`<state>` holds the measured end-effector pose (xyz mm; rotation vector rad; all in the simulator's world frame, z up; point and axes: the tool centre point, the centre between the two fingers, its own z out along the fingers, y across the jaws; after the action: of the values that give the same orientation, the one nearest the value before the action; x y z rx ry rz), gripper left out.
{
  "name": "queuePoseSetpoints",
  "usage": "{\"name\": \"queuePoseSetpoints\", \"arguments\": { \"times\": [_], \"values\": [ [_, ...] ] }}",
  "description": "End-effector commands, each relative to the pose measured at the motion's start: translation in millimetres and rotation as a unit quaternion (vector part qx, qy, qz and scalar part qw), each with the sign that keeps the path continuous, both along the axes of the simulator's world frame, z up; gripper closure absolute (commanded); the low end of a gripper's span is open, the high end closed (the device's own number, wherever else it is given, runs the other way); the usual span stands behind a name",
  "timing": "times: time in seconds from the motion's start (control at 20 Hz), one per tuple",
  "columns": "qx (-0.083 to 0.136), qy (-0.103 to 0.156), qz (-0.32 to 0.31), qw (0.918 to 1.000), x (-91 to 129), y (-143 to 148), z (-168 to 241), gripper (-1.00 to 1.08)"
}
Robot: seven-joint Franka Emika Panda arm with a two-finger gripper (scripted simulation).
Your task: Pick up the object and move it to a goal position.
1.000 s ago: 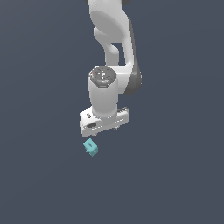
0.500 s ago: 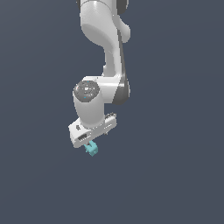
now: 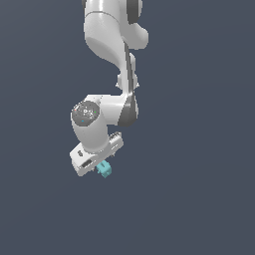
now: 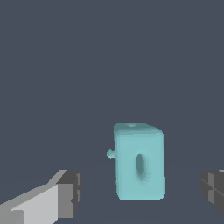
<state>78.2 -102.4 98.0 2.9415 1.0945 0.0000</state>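
The object [image 3: 104, 169] is a tiny cyan block with a small stub on one side and a slot in one face. In the exterior view it sits just below the white gripper [image 3: 102, 167]. In the wrist view the object [image 4: 139, 162] stands between the two dark-padded fingers [image 4: 65, 194], roughly midway, with a gap on each side. The gripper [image 4: 142, 192] is open and touches nothing.
The white arm [image 3: 107, 40] comes down from above in the exterior view. All around is a plain dark grey surface [image 3: 199, 199] with no other objects in view.
The arm has moved toward the exterior view's left and down. The gripper now sits over the cyan object, which has stayed in place.
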Motion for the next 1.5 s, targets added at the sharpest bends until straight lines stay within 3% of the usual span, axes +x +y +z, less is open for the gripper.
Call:
{"name": "queuePoseSetpoints", "arguments": {
  "times": [0.0, 0.45, 0.95, 1.25, 1.3, 1.45],
  "values": [
    [0.001, 0.000, 0.011, 0.9999, 1, -4, -3, -0.92],
    [0.001, 0.001, 0.018, 0.9998, 2, -8, -8, -0.92],
    [0.001, 0.001, 0.020, 0.9998, 1, -8, -52, -0.92],
    [0.001, 0.001, 0.020, 0.9998, 2, -8, -56, -0.92],
    [0.001, 0.001, 0.020, 0.9998, 2, -8, -56, 1.08],
    [0.001, 0.001, 0.020, 0.9998, 2, -8, -56, 1.08]
  ]
}}
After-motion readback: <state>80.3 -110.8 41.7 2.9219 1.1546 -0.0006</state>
